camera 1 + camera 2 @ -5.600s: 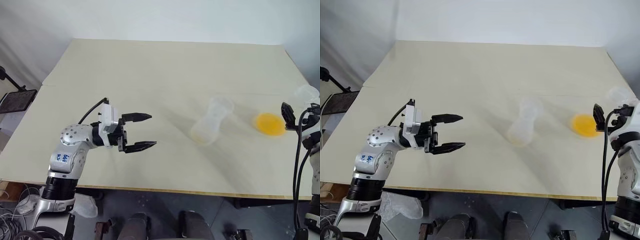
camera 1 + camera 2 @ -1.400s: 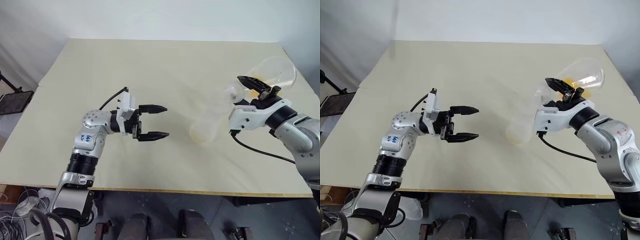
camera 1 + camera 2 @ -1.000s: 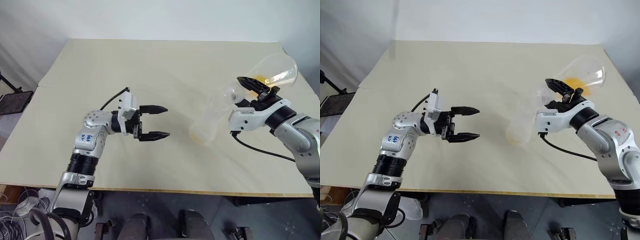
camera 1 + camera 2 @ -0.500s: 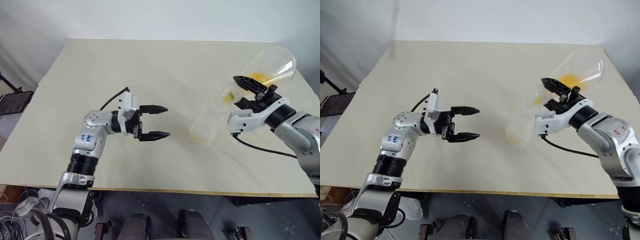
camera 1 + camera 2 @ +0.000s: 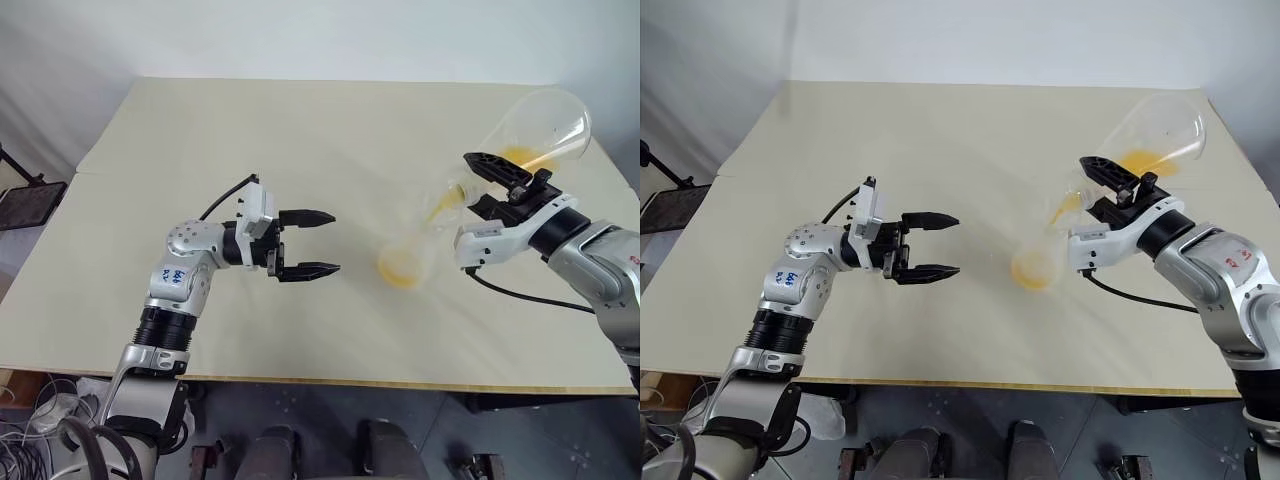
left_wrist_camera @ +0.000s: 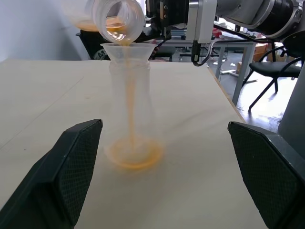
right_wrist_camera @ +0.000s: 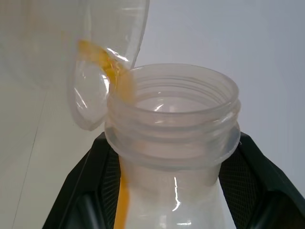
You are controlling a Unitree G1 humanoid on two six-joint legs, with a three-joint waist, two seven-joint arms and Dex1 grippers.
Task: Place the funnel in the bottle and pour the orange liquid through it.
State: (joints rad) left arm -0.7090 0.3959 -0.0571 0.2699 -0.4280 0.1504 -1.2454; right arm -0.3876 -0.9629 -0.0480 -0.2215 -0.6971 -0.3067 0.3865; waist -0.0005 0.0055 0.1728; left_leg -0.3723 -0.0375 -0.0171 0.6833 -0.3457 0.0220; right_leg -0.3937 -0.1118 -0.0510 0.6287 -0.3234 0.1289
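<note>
1. Table: pale, plain top. The bottle stands upright on it, right of centre and between the two grippers, closer to the right one.
2. Funnel: clear, seated in the bottle's mouth, cone upward.
3. Right gripper: black fingers clamped tight on the neck of a clear pouring flask. The flask is tipped over, its wide base raised to the far right and its mouth lowered to the left, just over the funnel.
4. Orange liquid: a thin stream leaves the flask's mouth and drops through the funnel. It runs down inside the bottle and pools as a shallow ring on the bottle's base. A streak of it lies along the lower wall of the tipped flask.
5. Left gripper: fingers spread wide with nothing between them. It is held level above the table left of centre, pointing right toward the bottle and well apart from it.
</note>
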